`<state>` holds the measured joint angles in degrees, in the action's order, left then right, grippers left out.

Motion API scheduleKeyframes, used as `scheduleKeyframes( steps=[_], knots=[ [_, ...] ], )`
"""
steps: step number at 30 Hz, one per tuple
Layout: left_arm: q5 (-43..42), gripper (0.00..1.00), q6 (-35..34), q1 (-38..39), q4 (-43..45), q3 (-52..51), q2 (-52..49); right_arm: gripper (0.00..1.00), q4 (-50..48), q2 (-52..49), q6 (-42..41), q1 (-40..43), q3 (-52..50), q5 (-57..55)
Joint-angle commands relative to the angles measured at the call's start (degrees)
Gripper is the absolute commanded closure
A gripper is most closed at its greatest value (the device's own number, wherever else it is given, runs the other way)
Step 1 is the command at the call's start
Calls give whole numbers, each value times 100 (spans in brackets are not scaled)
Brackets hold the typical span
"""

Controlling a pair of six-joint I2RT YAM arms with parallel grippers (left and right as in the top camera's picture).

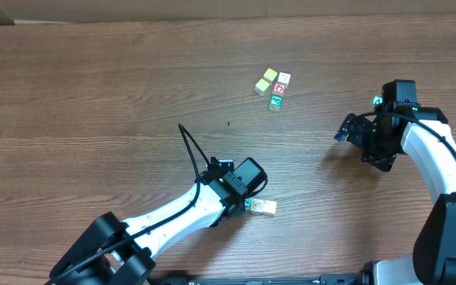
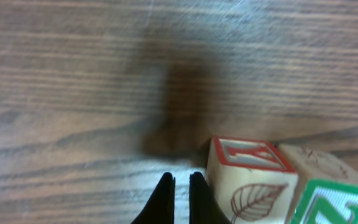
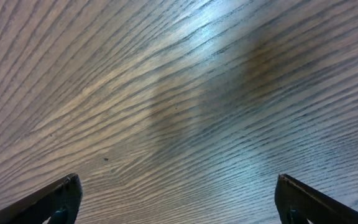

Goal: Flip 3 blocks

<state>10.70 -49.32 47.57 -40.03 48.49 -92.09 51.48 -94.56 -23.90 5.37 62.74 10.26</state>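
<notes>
Pressed together with nothing between them, the black fingers (image 2: 165, 200) of the left end effector (image 2: 180, 186) stood low over the bench (image 1: 93, 95), just beside a leaf-print block (image 2: 250, 180); whether they touched it could not be told. That block's side face carried a red frame around a letter too foreshortened to read. Against its other side sat a tan block (image 2: 316, 163) with a faint, blurred marking, and a green-lettered block (image 2: 331, 202) was cut off by the corner of the wrist view, its letter only partly seen. From overhead, the left wrist covered its own fingertips and part of this group, leaving only a green patch and two pale faces showing at its edge. Well apart, toward the far side of the bench, a white-topped block (image 1: 284, 78), a red-printed block (image 1: 279, 89) and a green-printed block (image 1: 276, 101) lay in a short row beside two yellow-topped cubes (image 1: 270, 74), their prints too small to read. The right end effector (image 3: 178, 190) hung spread wide over the wood grain, gripping nothing, well apart from every block, with only its finger ends showing in its own wrist view.
</notes>
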Motion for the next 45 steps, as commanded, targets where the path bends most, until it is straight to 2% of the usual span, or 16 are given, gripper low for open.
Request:
scheduleKeyframes(
  steps=[1, 11, 17, 23, 26, 30, 34, 35, 36, 37, 38, 43, 44, 45],
  knots=[
    [160, 96, 175, -15, 142, 98, -42, 0, -24, 20, 35, 17, 70, -17],
    [190, 96, 603, -70, 17, 157, 4, 0, -24, 20, 35, 17, 70, -17],
    [343, 96, 726, -345, -149, 800, 356, 0, -24, 20, 35, 20, 70, -17],
    [-1346, 96, 1818, -1123, -223, 1703, 144, 0, -24, 20, 37, 17, 70, -17],
    [-2081, 96, 2197, -1611, -710, 2430, -136, 0, -24, 20, 35, 17, 70, -17],
    [-2293, 96, 2588, -1856, -1537, 3060, -435, 0, -247, 20, -26, 17, 70, 50],
    [-2413, 96, 2924, -1812, -1676, 3021, -656, 1, 98, 20, 22, 17, 66, 1338],
    [-2376, 96, 2920, -1764, -1648, 2999, -752, 36, 160, 20, 46, 17, 66, 1447],
    [-2356, 96, 2922, -1729, -1609, 2986, -844, 76, 219, 20, 76, 7, 66, 1486],
    [-2345, 96, 2920, -1683, -1534, 2975, -970, 93, 308, 20, 107, -7, 63, 1488],
    [-2343, 96, 2920, -1648, -1473, 2975, -1097, 96, 352, 20, 136, -17, 57, 1486],
    [-2321, 96, 2850, -1572, -1333, 2977, -1687, 94, 577, 20, 151, -103, -87, 966],
    [-2323, 96, 2850, -1572, -1329, 2977, -1788, 75, 599, 20, 153, -103, -125, 839],
    [-2323, 96, 2850, -1572, -1333, 2977, -1869, 63, 597, 20, 151, -103, -175, 675]
  ],
)
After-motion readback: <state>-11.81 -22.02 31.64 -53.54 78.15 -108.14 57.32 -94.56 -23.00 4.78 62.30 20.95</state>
